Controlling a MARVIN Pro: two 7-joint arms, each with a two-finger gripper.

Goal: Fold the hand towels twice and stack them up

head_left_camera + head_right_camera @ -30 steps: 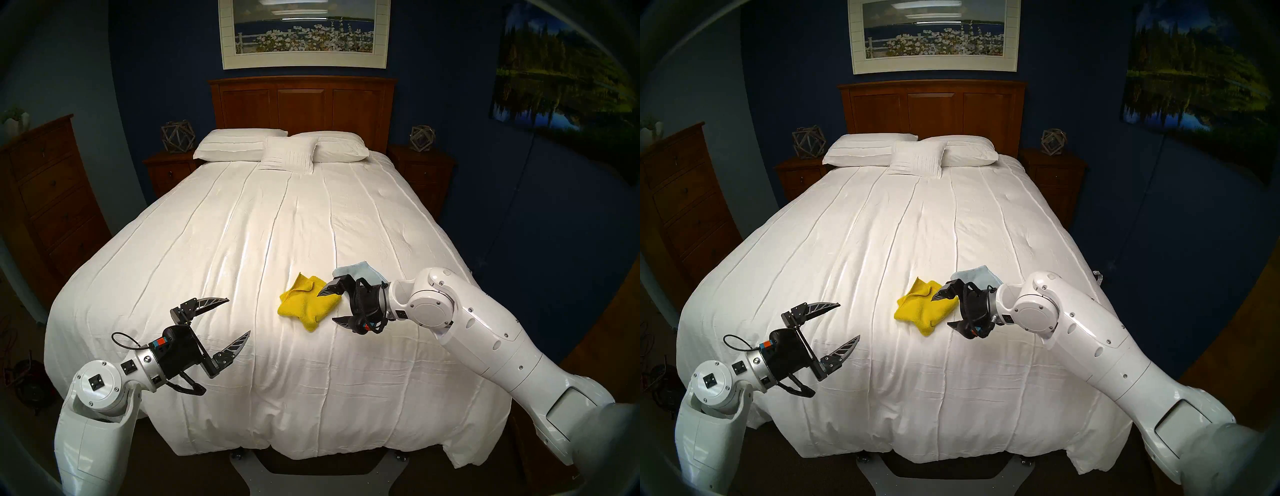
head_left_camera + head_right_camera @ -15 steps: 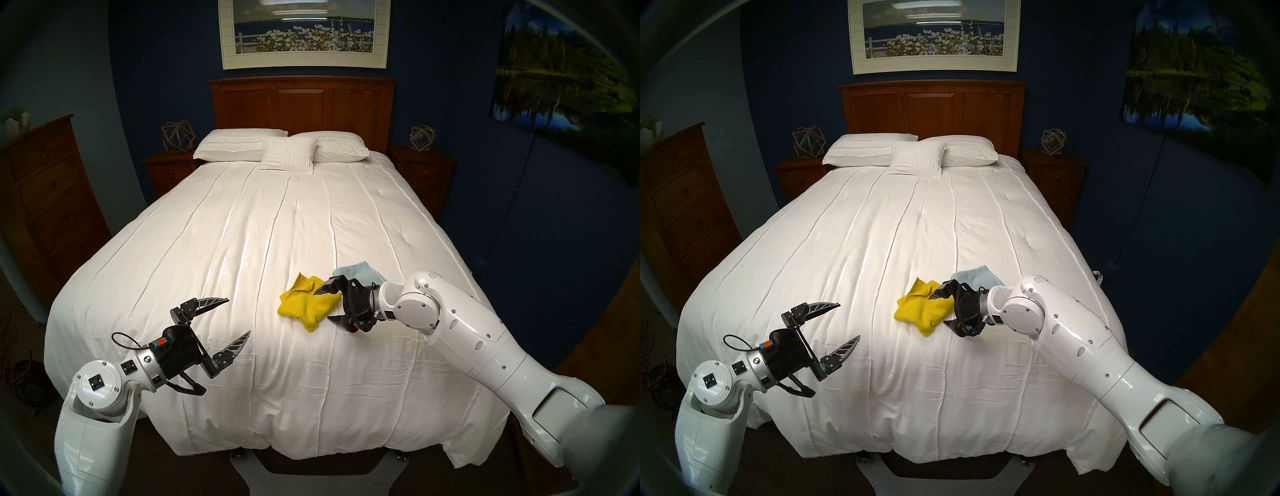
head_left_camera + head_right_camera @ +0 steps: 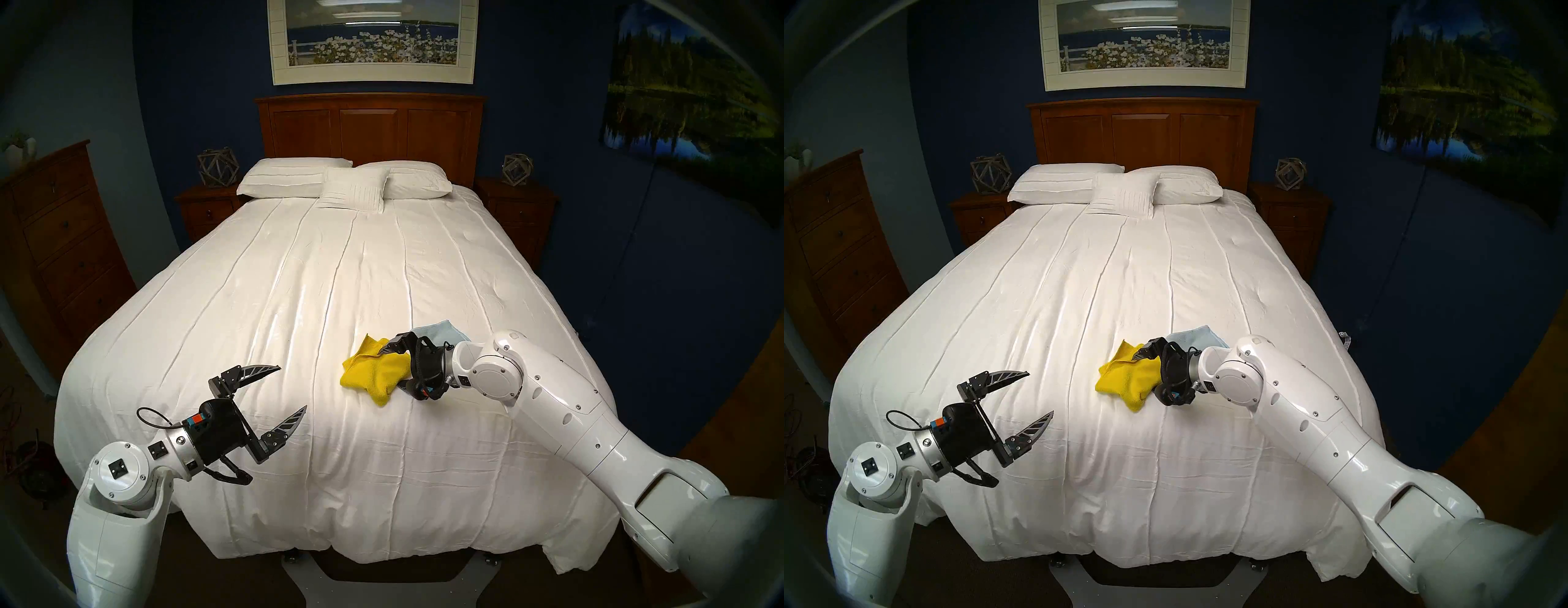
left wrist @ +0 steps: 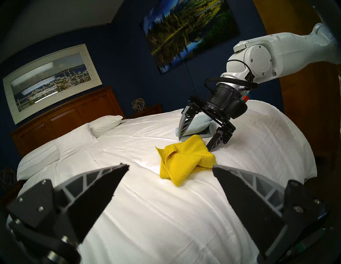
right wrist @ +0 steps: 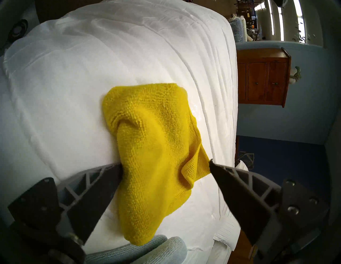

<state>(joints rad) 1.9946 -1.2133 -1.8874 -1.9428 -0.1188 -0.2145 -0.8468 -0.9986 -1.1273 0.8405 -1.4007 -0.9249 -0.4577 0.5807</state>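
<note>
Counting: one yellow towel | one blue towel | two tools spread

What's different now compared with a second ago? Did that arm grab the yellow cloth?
The right gripper slid leftward and a little lower, so its open fingers now straddle the near edge of the yellow towel. Nothing is gripped yet; the jaws stand wide. The yellow towel, the blue towel behind it and the left gripper, open above the bedspread, stayed put.
</note>
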